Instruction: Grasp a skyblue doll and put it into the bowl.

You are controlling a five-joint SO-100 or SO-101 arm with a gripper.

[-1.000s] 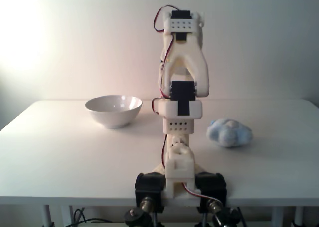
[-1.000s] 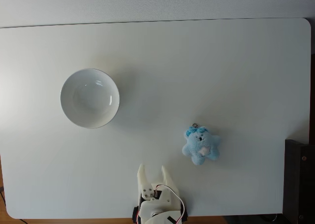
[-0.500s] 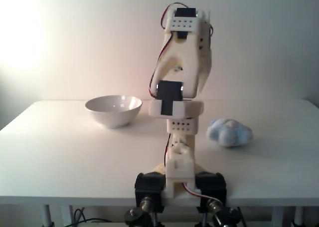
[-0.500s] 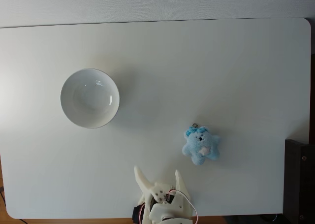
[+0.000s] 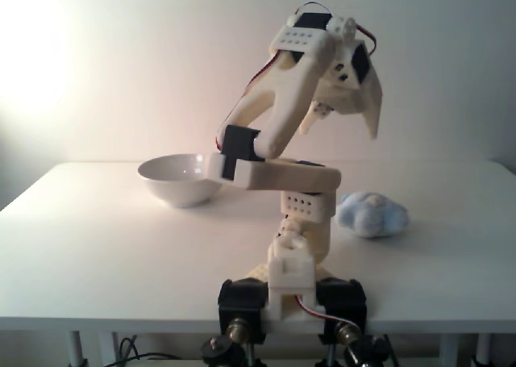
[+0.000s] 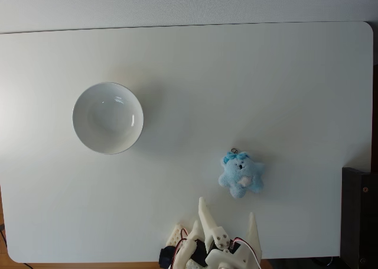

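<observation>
My gripper (image 6: 228,224) hung spread wide, just short of the doll (image 6: 241,175); descending off-centre, I risked nudging it away from the bowl (image 6: 107,117).

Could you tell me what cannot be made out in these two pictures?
- The skyblue doll: in a fixed view its face is too blurred to read.
- The bowl: its inside sits below its rim there.
- The pincer: its rear is cut off by the bottom edge in a fixed view.

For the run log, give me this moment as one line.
phase: approach | gripper: open, raised, empty | skyblue doll: on table, untouched | bowl: empty, far from doll
</observation>
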